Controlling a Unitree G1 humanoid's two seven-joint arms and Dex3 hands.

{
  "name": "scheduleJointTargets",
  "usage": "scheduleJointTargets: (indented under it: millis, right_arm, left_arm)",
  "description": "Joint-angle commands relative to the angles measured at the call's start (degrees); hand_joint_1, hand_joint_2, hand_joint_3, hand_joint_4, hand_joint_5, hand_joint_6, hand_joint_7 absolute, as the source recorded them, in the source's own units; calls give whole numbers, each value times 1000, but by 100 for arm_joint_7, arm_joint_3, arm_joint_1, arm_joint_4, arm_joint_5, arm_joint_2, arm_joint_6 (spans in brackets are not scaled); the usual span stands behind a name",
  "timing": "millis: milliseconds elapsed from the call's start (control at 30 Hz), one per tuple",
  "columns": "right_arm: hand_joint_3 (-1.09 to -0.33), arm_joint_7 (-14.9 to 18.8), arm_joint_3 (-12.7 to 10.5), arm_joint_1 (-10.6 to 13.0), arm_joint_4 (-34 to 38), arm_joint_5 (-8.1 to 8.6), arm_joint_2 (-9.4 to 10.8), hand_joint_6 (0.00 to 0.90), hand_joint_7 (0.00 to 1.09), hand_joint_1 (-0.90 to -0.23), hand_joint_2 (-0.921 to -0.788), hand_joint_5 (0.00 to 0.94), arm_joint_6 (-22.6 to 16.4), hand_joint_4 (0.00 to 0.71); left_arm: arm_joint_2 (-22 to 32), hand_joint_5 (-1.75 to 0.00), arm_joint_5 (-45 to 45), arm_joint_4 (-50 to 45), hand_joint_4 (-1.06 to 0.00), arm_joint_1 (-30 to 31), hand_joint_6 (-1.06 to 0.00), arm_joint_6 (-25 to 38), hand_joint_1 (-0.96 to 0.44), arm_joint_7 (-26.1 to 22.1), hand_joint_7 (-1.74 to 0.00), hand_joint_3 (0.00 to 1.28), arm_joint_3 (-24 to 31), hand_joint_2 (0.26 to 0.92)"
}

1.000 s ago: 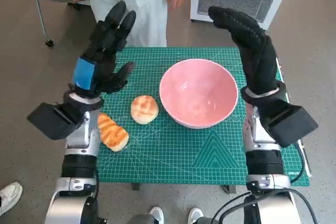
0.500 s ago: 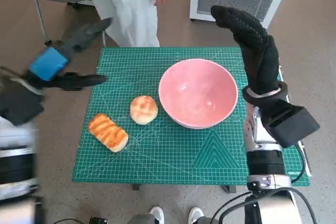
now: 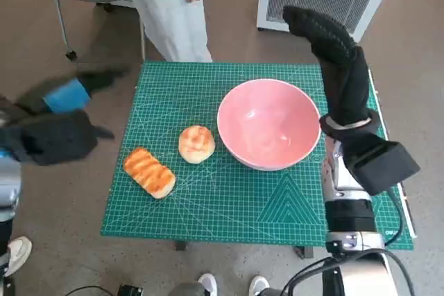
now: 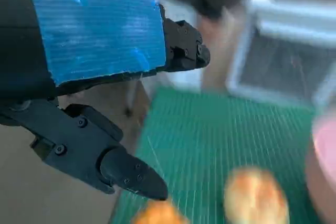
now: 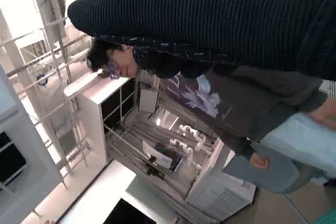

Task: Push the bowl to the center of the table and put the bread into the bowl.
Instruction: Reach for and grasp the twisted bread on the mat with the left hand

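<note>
The left hand [image 3: 69, 95] is out to the side, blurry, holding nothing, with its fingers [image 4: 131, 174] spread apart. The right hand [image 3: 326, 32] is lifted high on a raised arm, fingers stretched out flat, and holds nothing.

Empty left hand [image 4: 105, 93] left of green mat [image 4: 220, 135]

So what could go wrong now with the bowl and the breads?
The round bread sits right beside the pink bowl, so pushing the bowl might knock it away. The right hand hangs open high to the right of the bowl, clear of it. The left hand is off the green mat, blurred from moving, so it might miss the long bread.
</note>
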Motion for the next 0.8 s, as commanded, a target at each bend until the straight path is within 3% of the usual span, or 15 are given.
scheduleJointTargets:
  millis: [33, 400, 800]
  right_arm:
    - [-795, -23, -10, 138, 62, -2, -18, 21, 705, -760, -921, 15, 71, 285]
    - [-791, -38, -10, 173, -39, -9, -63, 25, 700, -771, -921, 12, 120, 284]
    - [-786, 107, -33, 173, -15, 121, -166, 29, 690, -778, -921, 11, 89, 284]
  left_arm:
    - [41, 0, -79, 44, -147, 217, -241, -536, -186, -40, -60, 4, -130, 708]
    - [-23, -2, 321, 260, -152, 327, -258, -836, -204, -55, -34, 2, -632, 706]
    - [-415, -1, 840, 1427, -153, 69, -271, -1612, -260, 385, -18, 2, -1271, 710]
